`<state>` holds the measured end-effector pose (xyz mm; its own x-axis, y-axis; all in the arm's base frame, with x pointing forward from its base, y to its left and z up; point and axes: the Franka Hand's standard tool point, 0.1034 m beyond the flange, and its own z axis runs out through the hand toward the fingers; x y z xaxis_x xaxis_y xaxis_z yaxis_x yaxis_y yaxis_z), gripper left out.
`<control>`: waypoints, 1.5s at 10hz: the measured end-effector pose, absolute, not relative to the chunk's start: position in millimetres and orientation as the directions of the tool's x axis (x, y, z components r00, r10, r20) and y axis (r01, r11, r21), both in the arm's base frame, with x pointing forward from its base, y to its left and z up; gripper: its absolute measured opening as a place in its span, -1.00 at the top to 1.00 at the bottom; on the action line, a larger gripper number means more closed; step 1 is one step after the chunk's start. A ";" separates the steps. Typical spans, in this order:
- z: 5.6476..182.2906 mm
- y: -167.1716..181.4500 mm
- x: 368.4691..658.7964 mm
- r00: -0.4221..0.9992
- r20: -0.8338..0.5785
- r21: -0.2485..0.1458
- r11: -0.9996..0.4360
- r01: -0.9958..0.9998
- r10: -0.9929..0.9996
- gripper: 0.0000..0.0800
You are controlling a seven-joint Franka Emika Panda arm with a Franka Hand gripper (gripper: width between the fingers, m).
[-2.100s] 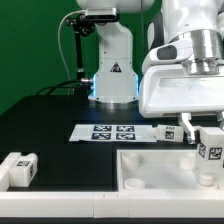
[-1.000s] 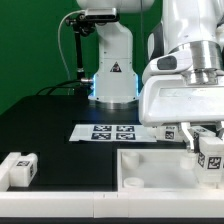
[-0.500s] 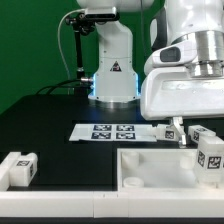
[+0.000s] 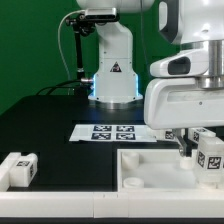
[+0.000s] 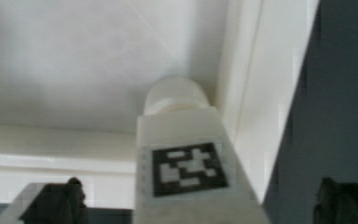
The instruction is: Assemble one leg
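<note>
two fingertips, one leg between them, much out of sight

most of what you would want to check is covered. in the exterior view the arm's bulky white wrist housing [image 4: 185, 95] fills that view's right side and the open fingers show only partly below it. the wrist view shows only the dark tips of the fingers [image 5: 60, 200], cut off by the frame edge. they stand apart, one on each side of the leg [image 5: 194, 150], with a clear gap on both sides and no contact that you can see.

the leg is a white elongated block, upright, with a rounded far end. it carries a square black-and-white tag [image 5: 190, 168] that is blurred in the wrist view. its near end runs out of that picture. in the exterior view it stands at the right edge, over the white panel [image 4: 150, 172], with a tag facing the camera. you cannot tell whether its foot rests on the panel or hangs clear of it.

a second leg [image 4: 20, 168] lies at the exterior view's left, well apart and partly cropped. the marker board [image 4: 110, 131] lies on the black table [image 4: 50, 125] behind the panel.
</note>
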<state>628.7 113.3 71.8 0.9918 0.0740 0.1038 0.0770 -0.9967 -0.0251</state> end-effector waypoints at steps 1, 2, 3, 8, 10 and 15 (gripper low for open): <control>71.9 113.0 626.1 0.997 0.032 -0.028 -0.997 0.074 0.073 -0.62; 73.9 114.3 629.6 0.998 0.022 -0.030 -0.997 0.067 0.067 -0.62; 73.4 114.0 630.3 0.998 0.031 -0.030 -0.998 0.049 0.048 -0.38; 73.2 114.8 630.1 0.979 0.022 -0.039 -0.979 -0.201 -0.202 0.29; 71.9 113.8 630.6 0.928 0.051 -0.058 -0.929 -0.366 -0.369 0.29; 72.0 119.0 632.5 0.528 -0.014 -0.131 -0.522 -0.843 -0.849 0.29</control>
<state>632.5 119.0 72.0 0.5284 -0.8489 -0.0141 -0.8427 -0.5224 -0.1306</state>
